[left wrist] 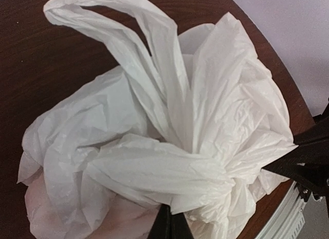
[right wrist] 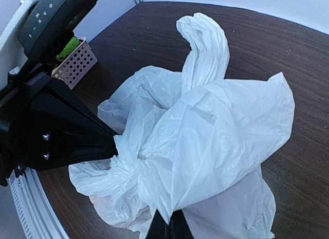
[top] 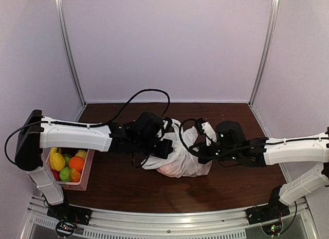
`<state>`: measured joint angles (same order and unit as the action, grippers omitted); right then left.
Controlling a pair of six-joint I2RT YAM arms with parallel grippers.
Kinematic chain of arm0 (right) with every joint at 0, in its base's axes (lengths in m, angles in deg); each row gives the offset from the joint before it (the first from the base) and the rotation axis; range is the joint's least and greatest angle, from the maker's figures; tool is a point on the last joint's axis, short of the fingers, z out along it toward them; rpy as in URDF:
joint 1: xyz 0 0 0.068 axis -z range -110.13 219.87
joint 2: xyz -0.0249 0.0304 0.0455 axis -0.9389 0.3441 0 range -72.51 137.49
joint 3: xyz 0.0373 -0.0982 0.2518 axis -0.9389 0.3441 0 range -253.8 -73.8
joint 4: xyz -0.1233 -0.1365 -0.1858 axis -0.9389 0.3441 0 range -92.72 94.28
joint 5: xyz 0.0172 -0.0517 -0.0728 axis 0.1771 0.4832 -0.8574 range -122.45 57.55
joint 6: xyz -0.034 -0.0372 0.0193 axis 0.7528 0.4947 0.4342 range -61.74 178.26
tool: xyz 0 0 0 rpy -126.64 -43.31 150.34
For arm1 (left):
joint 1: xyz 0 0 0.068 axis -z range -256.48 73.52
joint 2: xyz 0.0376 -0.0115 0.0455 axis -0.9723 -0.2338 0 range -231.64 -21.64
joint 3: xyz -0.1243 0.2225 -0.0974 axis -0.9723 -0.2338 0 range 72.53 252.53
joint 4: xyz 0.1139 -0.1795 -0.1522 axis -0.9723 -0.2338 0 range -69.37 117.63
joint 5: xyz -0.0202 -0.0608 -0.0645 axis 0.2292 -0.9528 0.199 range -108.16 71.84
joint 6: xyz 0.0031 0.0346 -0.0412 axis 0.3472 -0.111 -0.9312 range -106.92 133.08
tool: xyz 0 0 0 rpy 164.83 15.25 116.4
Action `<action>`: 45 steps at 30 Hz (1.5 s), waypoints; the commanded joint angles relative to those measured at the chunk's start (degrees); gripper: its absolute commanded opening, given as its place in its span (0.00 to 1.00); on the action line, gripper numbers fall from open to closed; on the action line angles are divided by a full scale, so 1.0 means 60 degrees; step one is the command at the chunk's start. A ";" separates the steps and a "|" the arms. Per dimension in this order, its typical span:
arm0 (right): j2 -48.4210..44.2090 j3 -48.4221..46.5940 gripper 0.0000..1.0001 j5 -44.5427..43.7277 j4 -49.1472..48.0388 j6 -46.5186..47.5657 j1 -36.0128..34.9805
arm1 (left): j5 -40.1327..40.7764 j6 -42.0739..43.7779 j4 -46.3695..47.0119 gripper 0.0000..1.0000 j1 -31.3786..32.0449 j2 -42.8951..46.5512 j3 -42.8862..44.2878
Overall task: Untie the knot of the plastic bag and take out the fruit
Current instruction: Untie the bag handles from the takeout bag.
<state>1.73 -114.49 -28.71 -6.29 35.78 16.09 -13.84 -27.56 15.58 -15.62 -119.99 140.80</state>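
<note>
The white plastic bag (top: 181, 158) lies mid-table between both arms. My left gripper (top: 163, 148) is at its left side and my right gripper (top: 201, 152) at its right. In the left wrist view my left gripper (left wrist: 172, 210) is shut on a fold of the bag (left wrist: 154, 167), left of the knot (left wrist: 234, 178). In the right wrist view my right gripper (right wrist: 169, 214) is shut on another fold of the bag (right wrist: 216, 136), right of the knot (right wrist: 136, 159). Something pinkish (left wrist: 123, 223) shows through the plastic; the fruit inside is otherwise hidden. One handle loop (left wrist: 108, 28) stands free.
A pink perforated basket (top: 86, 172) with yellow, orange, green and red fruit stands at the table's left edge; its corner also shows in the right wrist view (right wrist: 77, 65). The table's metal front rail (top: 169, 223) runs along the near edge. Black cables (top: 149, 95) arc above the arms.
</note>
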 commanded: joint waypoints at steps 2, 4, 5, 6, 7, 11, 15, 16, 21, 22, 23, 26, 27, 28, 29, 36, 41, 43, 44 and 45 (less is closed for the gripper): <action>-0.0578 -0.0291 0.00 -0.0683 0.0354 0.0090 -0.0090 | 0.0567 0.0185 0.0115 0.00 -0.0023 0.0449 0.0179; -0.0663 -0.0181 0.00 -0.0984 0.0375 0.0113 -0.0086 | 0.0613 0.0267 0.0177 0.00 -0.0025 0.0510 0.0070; -0.0661 -0.0133 0.00 -0.1072 0.0400 0.0114 -0.0078 | 0.0615 0.0273 0.0211 0.00 -0.0029 0.0503 0.0019; -0.0631 -0.0089 0.00 -0.1111 0.0421 0.0106 -0.0075 | 0.0605 0.0241 0.0242 0.00 -0.0030 0.0487 -0.0049; -0.0559 -0.0058 0.00 -0.1110 0.0416 0.0087 -0.0075 | 0.0600 0.0210 0.0270 0.00 -0.0022 0.0456 -0.0109; -0.0254 0.0133 0.00 -0.0944 0.0261 -0.0053 -0.0075 | 0.0593 -0.0008 0.0384 0.00 -0.0026 0.0349 -0.0285; -0.0016 0.0365 0.00 -0.0892 0.0137 -0.0252 -0.0069 | 0.0755 -0.0154 0.0349 0.00 -0.0045 0.0239 -0.0358; 0.0002 0.0413 0.00 -0.0878 0.0108 -0.0296 -0.0075 | 0.0732 -0.0219 0.0379 0.00 -0.0089 0.0234 -0.0423; -0.0105 0.0640 0.00 -0.0968 0.0044 -0.0386 -0.0073 | 0.0481 -0.0585 0.0805 0.00 -0.0334 0.0382 -0.0969; -0.0142 0.0665 0.00 -0.1006 0.0063 -0.0395 -0.0075 | 0.0480 -0.0617 0.0879 0.00 -0.0357 0.0424 -0.1041; -0.0182 0.0685 0.00 -0.1051 0.0079 -0.0391 -0.0075 | 0.0494 -0.0636 0.0897 0.00 -0.0378 0.0477 -0.1094; -0.0258 0.0737 0.00 -0.1123 0.0111 -0.0395 -0.0073 | 0.0478 -0.0645 0.0921 0.00 -0.0446 0.0535 -0.1166; -0.0251 0.0738 0.00 -0.1141 0.0123 -0.0398 -0.0075 | 0.0412 -0.0678 0.0958 0.00 -0.0474 0.0552 -0.1196; -0.0234 0.0745 0.00 -0.1147 0.0126 -0.0397 -0.0075 | 0.0325 -0.0718 0.1063 0.00 -0.0499 0.0563 -0.1260; -0.0210 0.0739 0.00 -0.1128 0.0127 -0.0386 -0.0075 | 0.0241 -0.0754 0.1200 0.00 -0.0539 0.0582 -0.1332; -0.0161 0.0780 0.00 -0.1178 0.0127 -0.0478 -0.0075 | 0.0071 -0.1090 0.1491 0.00 -0.0853 0.0757 -0.1815; -0.0245 0.0779 0.00 -0.1202 0.0099 -0.0501 -0.0075 | -0.0080 -0.1208 0.1880 0.00 -0.1057 0.0975 -0.2135; -0.0244 0.0754 0.00 -0.1195 0.0087 -0.0498 -0.0075 | -0.0145 -0.1184 0.1921 0.00 -0.1075 0.0964 -0.2121; -0.0230 0.0736 0.00 -0.1165 0.0083 -0.0501 -0.0073 | -0.0203 -0.1173 0.1934 0.00 -0.1076 0.0955 -0.2113; -0.0224 0.0686 0.00 -0.1159 0.0112 -0.0518 -0.0077 | -0.0288 -0.1167 0.1937 0.00 -0.1074 0.0919 -0.2112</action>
<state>1.34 -110.86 -32.68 -7.30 33.48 15.61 -16.18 -33.96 26.57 -20.64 -115.46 129.08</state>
